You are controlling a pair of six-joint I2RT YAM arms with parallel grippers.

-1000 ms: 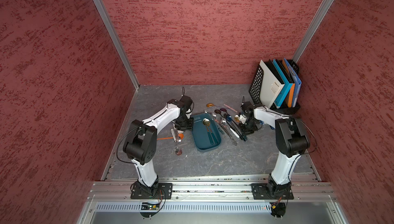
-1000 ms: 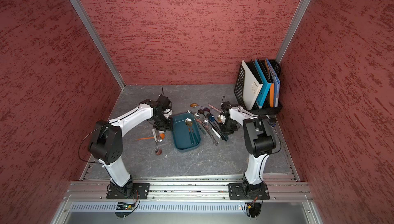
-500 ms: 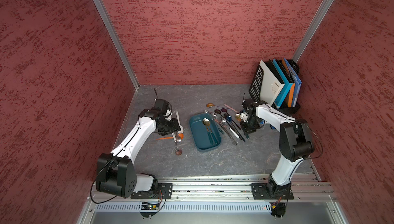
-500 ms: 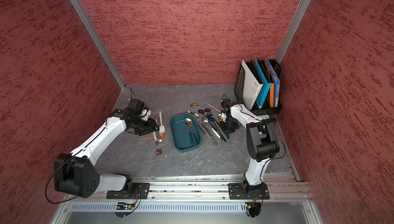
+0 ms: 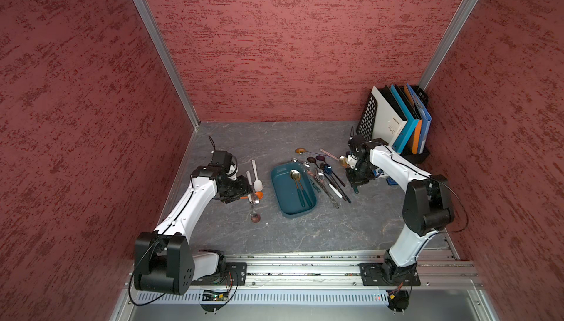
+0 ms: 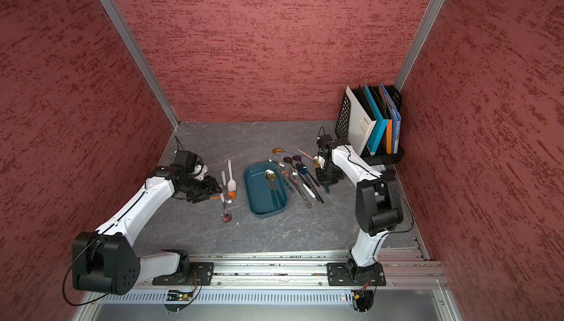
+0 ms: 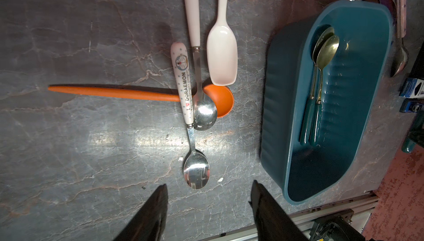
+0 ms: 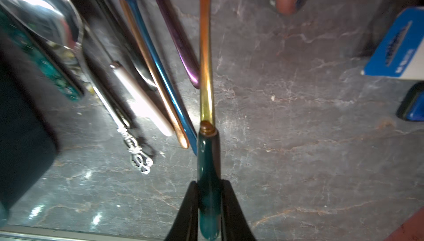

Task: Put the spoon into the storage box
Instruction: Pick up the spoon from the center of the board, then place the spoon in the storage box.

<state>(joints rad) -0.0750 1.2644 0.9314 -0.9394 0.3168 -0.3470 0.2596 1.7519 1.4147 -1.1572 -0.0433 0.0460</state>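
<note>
Grey marbled tabletop, red textured walls on three sides.

- Spoon: gold stem, teal handle. It runs up the middle of the right wrist frame. The right gripper has its jaws drawn in tight on the handle end. Cannot tell whether the spoon is clear of the surface.
- In both top views the held spoon is right of centre, just right of a loose row of spoons and apart from the storage box.
- Storage box: teal, centre of frame. Two gold spoons with teal handles lie side by side inside, along its right wall.
- Left gripper: bottom centre of the left wrist frame, jaws well apart, nothing between them. In a top view it sits left of the box.
- Just beyond its tips is the steel bowl of a Doraemon-handled spoon. That spoon crosses an orange spoon. A pink-handled spoon and a white spoon lie alongside.
- File rack with folders, upper right.
</note>
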